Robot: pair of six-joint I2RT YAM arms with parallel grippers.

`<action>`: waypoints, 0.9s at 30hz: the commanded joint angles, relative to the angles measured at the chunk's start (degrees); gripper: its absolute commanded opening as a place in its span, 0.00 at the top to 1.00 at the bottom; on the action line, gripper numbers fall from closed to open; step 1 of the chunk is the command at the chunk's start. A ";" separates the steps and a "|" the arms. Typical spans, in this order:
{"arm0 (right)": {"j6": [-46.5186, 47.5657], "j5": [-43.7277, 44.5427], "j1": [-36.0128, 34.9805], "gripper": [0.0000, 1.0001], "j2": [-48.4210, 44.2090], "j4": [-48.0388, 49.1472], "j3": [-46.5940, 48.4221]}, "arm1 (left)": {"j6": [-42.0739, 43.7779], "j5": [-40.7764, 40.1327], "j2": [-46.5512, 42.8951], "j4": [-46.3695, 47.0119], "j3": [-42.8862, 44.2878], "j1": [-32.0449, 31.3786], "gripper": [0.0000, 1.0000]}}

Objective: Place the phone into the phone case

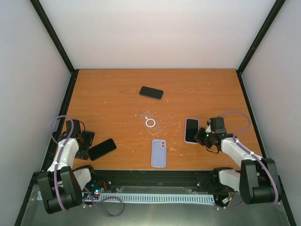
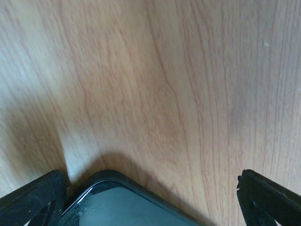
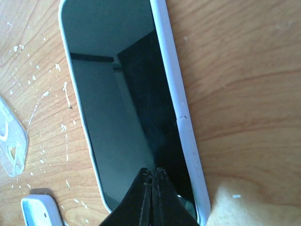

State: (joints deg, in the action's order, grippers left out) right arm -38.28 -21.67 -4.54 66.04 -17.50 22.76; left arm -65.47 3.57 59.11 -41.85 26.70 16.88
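My right gripper (image 3: 152, 176), pressed together and empty, hangs over the white-edged phone's (image 3: 117, 94) near end; the phone runs 12-to-6, and the clear case (image 1: 151, 122) lies about 9 o'clock.

The top camera overlooks the whole table (image 1: 113, 99); wrist cameras sit close above it, the right one sharing the white-edged phone (image 1: 191, 130).
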 commanded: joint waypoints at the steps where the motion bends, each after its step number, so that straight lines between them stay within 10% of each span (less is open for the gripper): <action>1: -0.67 5.00 -0.21 0.97 2.24 1.60 -1.58 | -3.15 6.40 -0.92 -3.31 -2.63 -0.30 0.01; 16: -1.90 1.22 -2.70 0.97 -2.68 0.54 0.79 | -12.32 14.87 -6.72 -5.67 -2.63 -11.14 0.02; 27: -1.91 -0.98 -5.84 0.74 -12.42 -2.27 3.12 | -15.71 14.94 0.36 2.25 2.68 -26.06 0.06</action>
State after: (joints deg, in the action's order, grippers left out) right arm -40.38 -21.89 -9.98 56.27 -17.67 24.18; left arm -77.38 17.65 57.65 -43.83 25.41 -3.77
